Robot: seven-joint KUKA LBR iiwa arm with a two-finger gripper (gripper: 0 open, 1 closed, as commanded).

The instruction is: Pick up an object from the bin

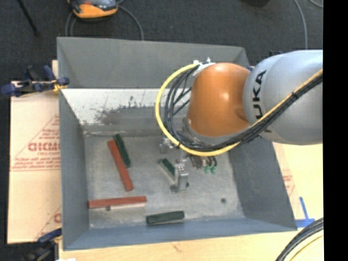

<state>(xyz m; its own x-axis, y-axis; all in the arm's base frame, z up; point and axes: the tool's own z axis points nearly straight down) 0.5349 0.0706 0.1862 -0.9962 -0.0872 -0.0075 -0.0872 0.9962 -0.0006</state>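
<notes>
Two red bars (120, 165) lie left in the bin (255, 184); gripper (181, 181) hangs mid-bin just beside a tilted dark green bar (167, 167), grip state impossible to tell; grey arm (288, 107) casing reads KUKA (260, 94)

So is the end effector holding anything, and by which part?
Cannot tell. The end effector is low beside a short dark green bar mid-bin, but no grip on it is visible.

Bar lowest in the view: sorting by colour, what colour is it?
The bar is dark green; camera view.
</notes>
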